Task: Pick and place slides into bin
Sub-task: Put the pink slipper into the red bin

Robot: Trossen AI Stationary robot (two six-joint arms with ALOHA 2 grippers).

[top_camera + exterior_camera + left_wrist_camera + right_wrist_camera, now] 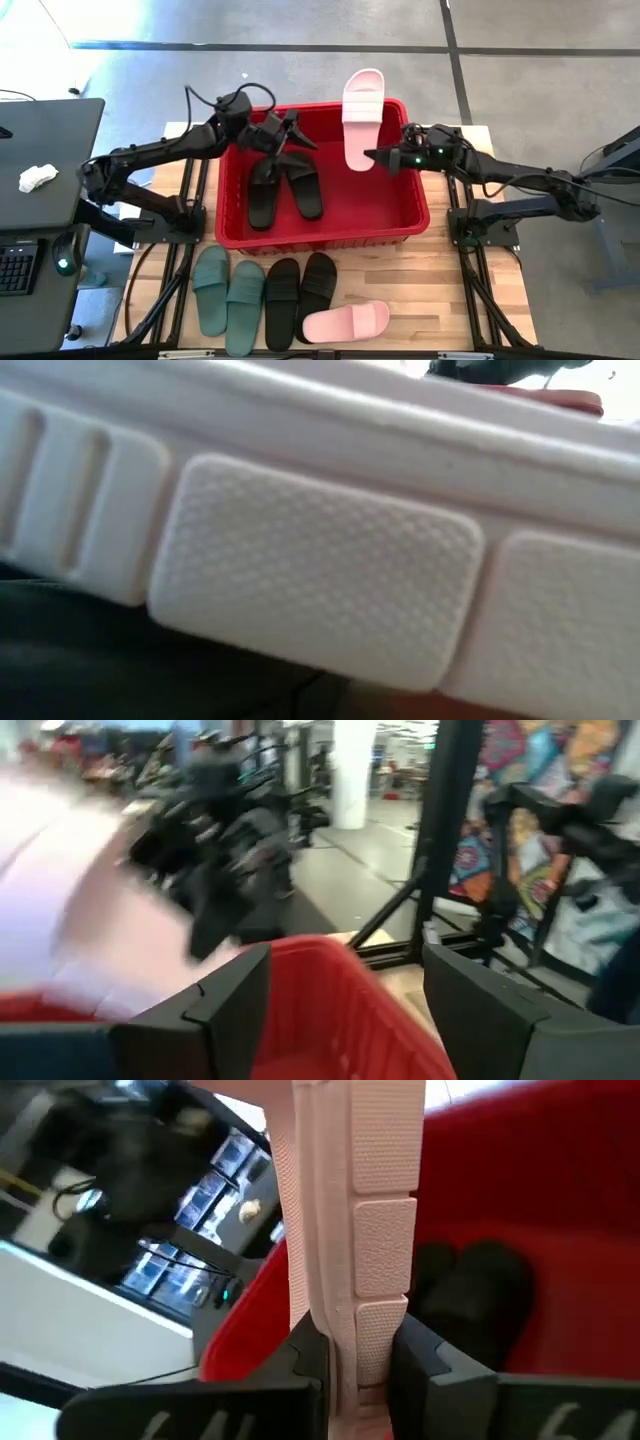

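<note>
Grey concrete floor with dark seams, and in the middle a pale butcher-block table on a black frame. A desk with a keyboard sat off by the left arm.

The bin was a big red plastic tub, thick rim, sloped walls, ribbed on the outside as seen from the left wrist. Two black slides lay inside it on the left half, chunky foam with wide straps, long axes running roughly front to back and splayed a little apart at the near ends.

The right gripper was clamped on the edge of a pink slide, held over the bin's back rim, long axis front to back with the far end sticking out past the rim. From that wrist camera the pink sole showed edge-on, with raised rectangular pads of a fine pebbled texture, pinched between the two dark fingers.

The left gripper hung over the back left of the bin, fingers spread apart and nothing between them.

On the table in front of the bin: two sage green slides, two more black ones, all pointing roughly front to back, and one pink slide lying crosswise. The low camera was filled by pale pebbled foam tread.
</note>
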